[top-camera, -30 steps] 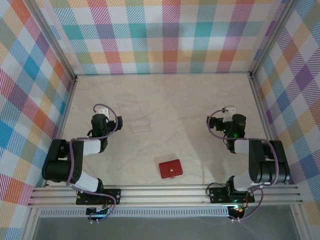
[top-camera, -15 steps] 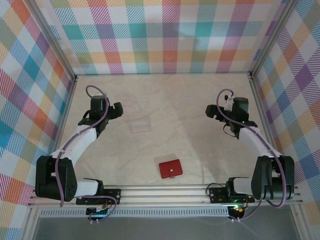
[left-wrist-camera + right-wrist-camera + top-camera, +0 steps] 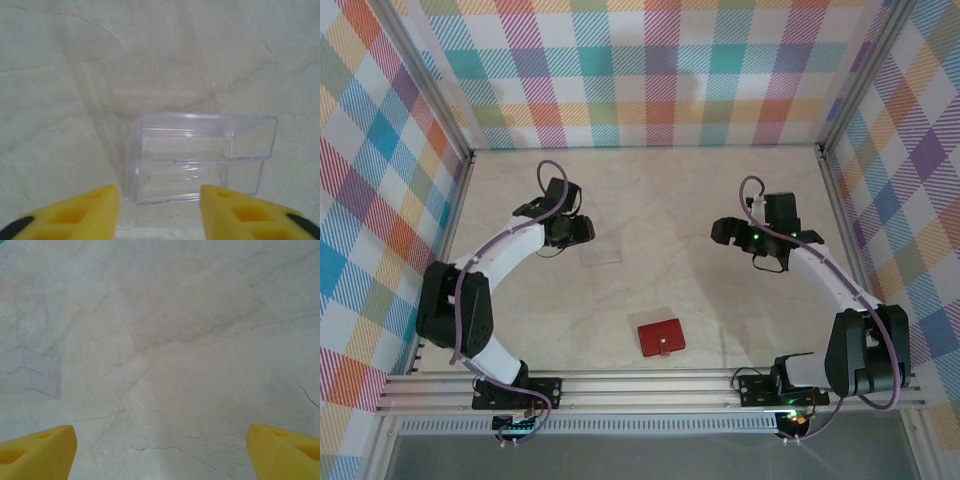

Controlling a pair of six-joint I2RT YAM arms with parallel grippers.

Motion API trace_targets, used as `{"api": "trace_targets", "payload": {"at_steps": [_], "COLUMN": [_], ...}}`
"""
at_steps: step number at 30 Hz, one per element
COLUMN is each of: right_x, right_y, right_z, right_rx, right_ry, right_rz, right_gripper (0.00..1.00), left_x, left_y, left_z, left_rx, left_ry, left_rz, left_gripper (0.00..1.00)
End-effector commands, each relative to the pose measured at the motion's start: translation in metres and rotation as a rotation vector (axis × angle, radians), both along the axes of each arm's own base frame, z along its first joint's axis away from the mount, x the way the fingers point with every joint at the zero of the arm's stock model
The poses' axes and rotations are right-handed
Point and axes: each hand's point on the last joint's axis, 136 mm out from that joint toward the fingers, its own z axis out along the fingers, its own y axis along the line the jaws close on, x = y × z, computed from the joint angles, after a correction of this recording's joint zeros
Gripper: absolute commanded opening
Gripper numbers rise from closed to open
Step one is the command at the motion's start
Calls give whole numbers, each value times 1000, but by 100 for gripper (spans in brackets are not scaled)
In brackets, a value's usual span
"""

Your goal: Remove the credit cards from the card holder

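Near the front edge of the tabletop (image 3: 720,300), midway between the two arms, lay one red card holder (image 3: 661,337), shut, its long side running left to right. Both claws were farther back, about equally far from it. One was the left claw (image 3: 584,230), hanging over one clear box (image 3: 601,249) with its fingers apart. The right claw (image 3: 719,232) gaped wide over bare tabletop. I guessed the cards were inside.

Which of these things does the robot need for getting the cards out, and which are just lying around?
Needed: red card holder, closed; left gripper and right gripper, both open.
Lying about: clear plastic box.
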Motion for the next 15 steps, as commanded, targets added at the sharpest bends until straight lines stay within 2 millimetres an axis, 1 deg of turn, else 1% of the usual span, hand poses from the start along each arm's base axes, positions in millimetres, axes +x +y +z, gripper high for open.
{"api": "trace_targets", "payload": {"at_steps": [1,3,10,15], "right_x": [-4,-6,-12,-14], "right_y": [5,4,1,0], "right_z": [5,6,12,12], "right_rx": [0,-7,-23,-25], "right_ry": [18,16,1,7], "right_rz": [21,20,16,15], "right_gripper": [88,88,89,89], "left_x": [-3,-1,10,14], "left_y": [2,1,1,2], "left_z": [-5,-9,-21,-30], "left_rx": [13,18,73,96], "left_ry": [73,82,122,143], "left_rz": [18,15,-20,-24], "left_gripper": [39,35,30,26]}}
